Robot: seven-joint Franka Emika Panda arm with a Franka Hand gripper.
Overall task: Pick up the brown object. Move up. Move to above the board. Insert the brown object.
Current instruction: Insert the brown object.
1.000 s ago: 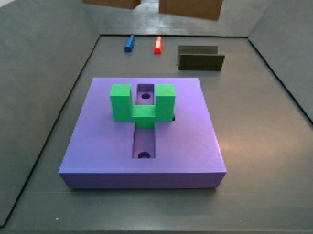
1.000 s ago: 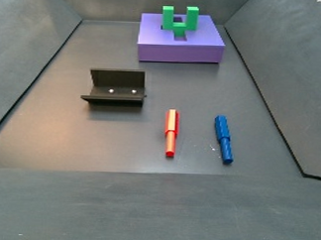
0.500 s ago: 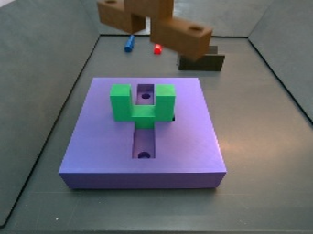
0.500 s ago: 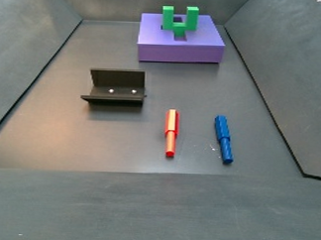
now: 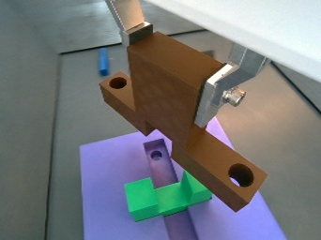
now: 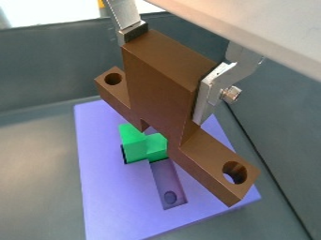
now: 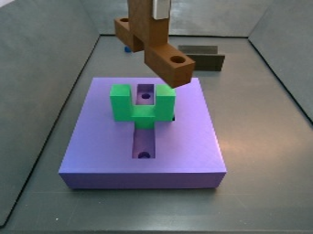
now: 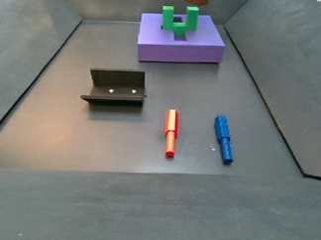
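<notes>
The brown object is an inverted-T piece with a round hole near each end of its bar. My gripper is shut on its upright block, one silver finger on each side, as both wrist views show. The piece hangs in the air, bar tilted, over the far part of the board. That purple-blue board carries a green U-shaped bracket astride its central groove. In a side view the brown object sits just above and behind the bracket, not touching it. The fingers are cut off at that frame's upper edge.
The dark L-shaped fixture stands on the floor away from the board. A red pen and a blue pen lie side by side beyond it. Grey walls enclose the floor.
The gripper has lowered and turned the brown object above the board's rear end near the green bracket.
</notes>
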